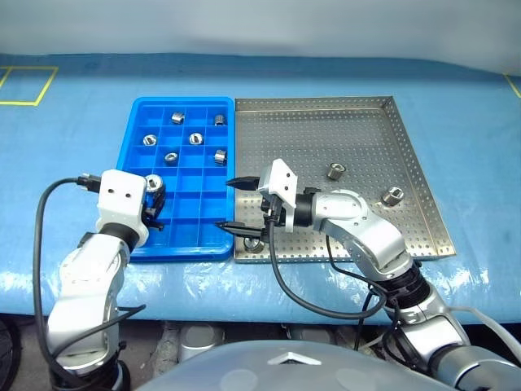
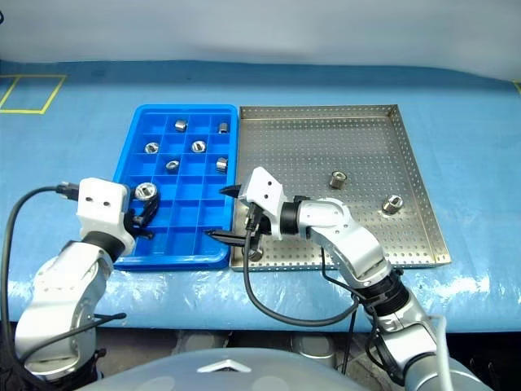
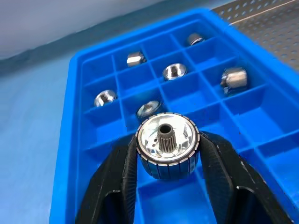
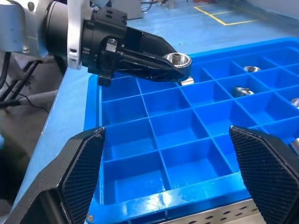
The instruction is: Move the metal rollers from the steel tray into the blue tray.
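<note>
Pale blue cover is spread over the table [image 1: 73,155], on which two trays are set side by side.

On the right lies the steel tray [image 1: 326,130], its edge touching the blue tray [image 1: 134,142] on the left. Three rollers are seen on the steel tray's dotted floor: one [image 1: 336,171] near the middle, one [image 1: 393,195] toward the right rim, and one [image 1: 253,243] at the front left corner. Six rollers are held in separate compartments in the far half of the blue tray, among them two [image 1: 177,117] in the far row. The left end effector [image 1: 154,199] is closed on a further roller [image 3: 167,144], gripped over the near left part of the blue tray. The right end effector [image 1: 231,205] is held wide open and empty, pointing left over the seam between the trays.
</note>
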`<move>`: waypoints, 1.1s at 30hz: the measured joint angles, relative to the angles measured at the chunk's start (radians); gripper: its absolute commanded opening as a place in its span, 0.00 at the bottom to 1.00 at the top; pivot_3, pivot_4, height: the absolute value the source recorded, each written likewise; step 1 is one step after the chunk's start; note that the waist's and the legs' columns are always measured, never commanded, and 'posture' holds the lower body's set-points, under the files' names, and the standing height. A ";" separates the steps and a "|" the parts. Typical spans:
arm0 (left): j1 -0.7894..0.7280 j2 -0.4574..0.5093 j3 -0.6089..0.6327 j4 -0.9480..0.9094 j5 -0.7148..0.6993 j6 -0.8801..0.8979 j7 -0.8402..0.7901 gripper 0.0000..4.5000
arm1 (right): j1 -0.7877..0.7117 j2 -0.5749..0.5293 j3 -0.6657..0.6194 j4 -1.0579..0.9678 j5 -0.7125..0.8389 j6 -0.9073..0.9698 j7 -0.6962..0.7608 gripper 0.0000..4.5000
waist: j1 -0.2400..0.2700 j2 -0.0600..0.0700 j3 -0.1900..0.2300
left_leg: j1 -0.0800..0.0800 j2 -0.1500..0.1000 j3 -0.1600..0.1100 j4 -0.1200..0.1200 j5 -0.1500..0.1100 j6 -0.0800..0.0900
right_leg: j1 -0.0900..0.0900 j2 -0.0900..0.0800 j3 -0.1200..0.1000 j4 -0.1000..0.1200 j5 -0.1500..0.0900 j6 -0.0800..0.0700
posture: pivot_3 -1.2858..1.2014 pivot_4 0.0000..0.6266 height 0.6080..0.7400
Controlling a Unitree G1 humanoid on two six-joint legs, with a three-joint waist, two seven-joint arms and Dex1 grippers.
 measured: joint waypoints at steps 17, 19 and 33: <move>-0.006 -0.052 -0.051 0.154 -0.012 -0.053 0.092 0.38 | 0.057 -0.018 0.002 -0.020 -0.024 0.000 -0.001 1.00 | 0.003 0.000 0.000 | 0.000 0.000 0.000 -0.001 0.001 -0.001 | 0.000 0.000 0.000 -0.001 0.000 -0.001 | 0.54 0.24 1.00; -0.007 -0.038 -0.059 0.167 -0.018 -0.050 0.083 0.60 | 0.066 -0.019 -0.002 -0.033 -0.025 0.003 -0.014 1.00 | -0.003 0.000 0.000 | 0.000 0.000 0.000 -0.001 0.001 -0.001 | 0.000 0.000 0.000 -0.001 0.000 -0.001 | 0.53 0.24 1.00; -0.407 0.050 -0.101 0.160 -0.303 -0.030 -0.161 0.99 | 0.247 -0.113 -0.269 -0.222 0.038 0.088 -0.145 1.00 | -0.043 0.000 0.000 | -0.001 -0.002 0.001 -0.001 0.001 -0.001 | 0.000 -0.001 0.000 -0.001 0.000 0.000 | 0.49 0.24 1.00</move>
